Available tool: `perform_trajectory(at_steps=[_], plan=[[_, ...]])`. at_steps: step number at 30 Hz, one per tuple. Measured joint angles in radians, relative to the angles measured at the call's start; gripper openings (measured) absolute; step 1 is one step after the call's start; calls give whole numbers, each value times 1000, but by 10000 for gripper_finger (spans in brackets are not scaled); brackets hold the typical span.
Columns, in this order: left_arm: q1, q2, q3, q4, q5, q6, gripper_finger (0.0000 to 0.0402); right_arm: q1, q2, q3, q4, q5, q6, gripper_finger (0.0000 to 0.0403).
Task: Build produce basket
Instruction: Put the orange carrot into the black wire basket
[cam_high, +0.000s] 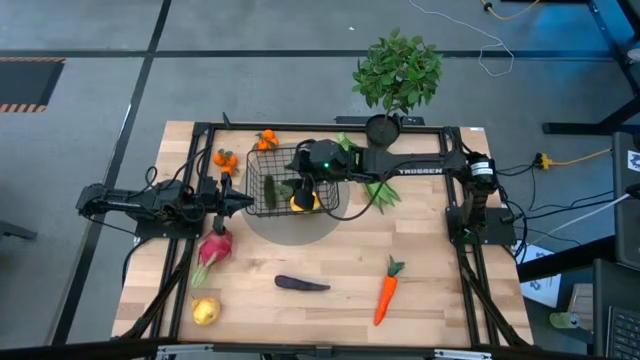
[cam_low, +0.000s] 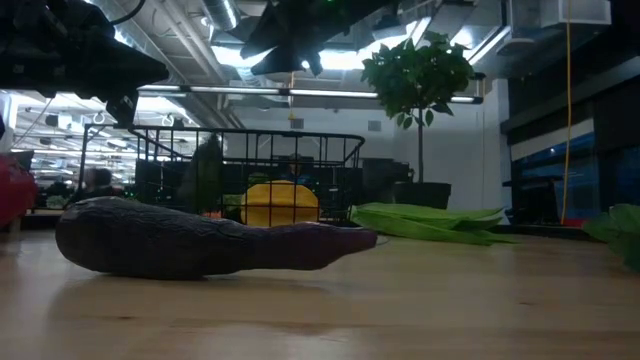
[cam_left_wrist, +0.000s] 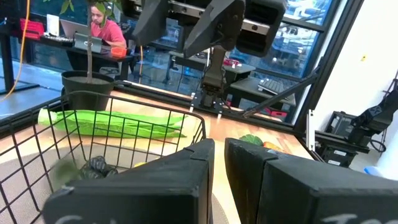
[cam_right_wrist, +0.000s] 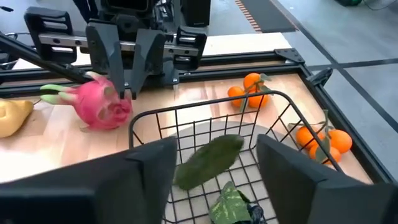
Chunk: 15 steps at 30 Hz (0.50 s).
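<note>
Right gripper (cam_high: 303, 190) hangs over the wire basket (cam_high: 262, 158) with its fingers spread and nothing between them. Directly beneath it, inside the basket, lies a yellow fruit (cam_high: 303, 200); some dark leafy produce lies there too, and a green cucumber, just released, is still dropping in.

Left gripper (cam_high: 238, 203) sits just outside the basket wall on the side away from the right arm, fingers pressed together and holding nothing. It is close enough to the wire that I cannot tell whether it touches.

Beyond the left gripper, outside the basket, lie the pink dragon fruit (cam_high: 214, 247) and a yellow pear-like fruit (cam_high: 206, 311). Two clusters of small oranges (cam_high: 226, 158) rest near the basket's far left corner. Long green pods (cam_high: 380, 190) lie under the right arm, beside the basket. The purple eggplant (cam_high: 301, 284) and the carrot (cam_high: 387, 291) lie well apart from either gripper, toward the front of the table. A potted plant (cam_high: 396, 75) stands behind the right arm.

Risks, in my judgement: a spread finger could snag the basket rim as the right arm lifts out, dragging or tipping the light basket. The pods beneath that arm could be swept aside. Seven items remain outside.
</note>
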<state>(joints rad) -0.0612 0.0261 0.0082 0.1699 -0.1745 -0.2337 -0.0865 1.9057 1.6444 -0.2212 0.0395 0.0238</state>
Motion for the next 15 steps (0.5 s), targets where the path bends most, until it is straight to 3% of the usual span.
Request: perform_trajectory(at_steps=[6, 15], plan=[[0, 0, 0, 0, 0, 0, 29, 6, 0, 0, 2, 0, 1, 254], [0, 0, 0, -1, 0, 0, 29, 5, 0, 0, -149, 30, 126, 246]])
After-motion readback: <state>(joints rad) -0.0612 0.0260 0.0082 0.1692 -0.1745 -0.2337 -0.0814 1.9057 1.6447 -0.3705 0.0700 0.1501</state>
